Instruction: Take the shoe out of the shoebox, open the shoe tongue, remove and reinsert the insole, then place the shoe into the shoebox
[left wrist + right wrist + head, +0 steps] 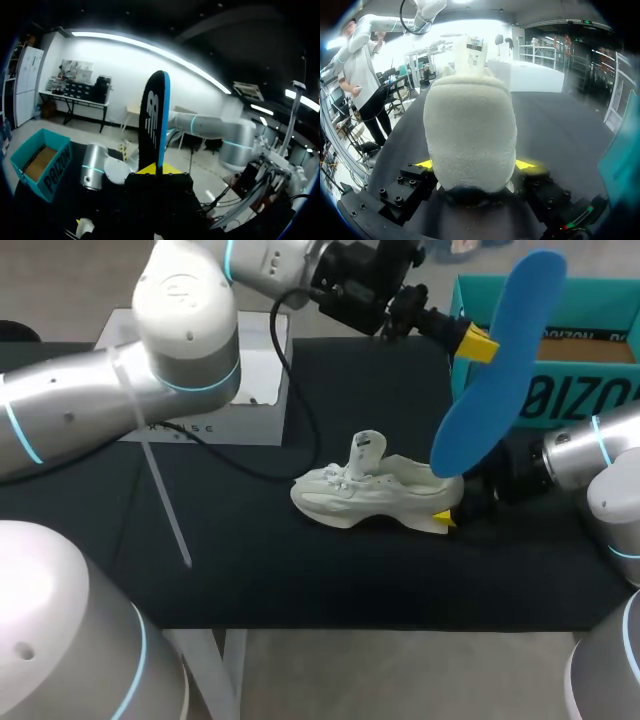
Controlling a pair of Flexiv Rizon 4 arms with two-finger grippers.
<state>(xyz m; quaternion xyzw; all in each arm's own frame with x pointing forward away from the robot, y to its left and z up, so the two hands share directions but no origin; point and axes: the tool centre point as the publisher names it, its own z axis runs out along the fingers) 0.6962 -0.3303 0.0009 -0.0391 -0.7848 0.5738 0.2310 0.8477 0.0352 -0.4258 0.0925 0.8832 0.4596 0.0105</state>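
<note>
A white shoe (375, 495) lies on the black table mat, toe to the left, its tongue standing up. My right gripper (447, 512) is shut on the shoe's heel (470, 140), a yellow fingertip (422, 164) pressed to each side. High above the table my left gripper (480, 343) is shut on the long edge of a blue insole (500, 365), near its middle. The insole hangs slanted over the shoe's heel; in the left wrist view it stands edge-on as a black and blue insole (155, 125) between the fingers. The teal shoebox (555, 350) stands open at the back right.
A white box lid (245, 380) lies at the back left of the mat, partly under my left arm. A black cable (290, 390) runs from the left arm down across the mat near the shoe.
</note>
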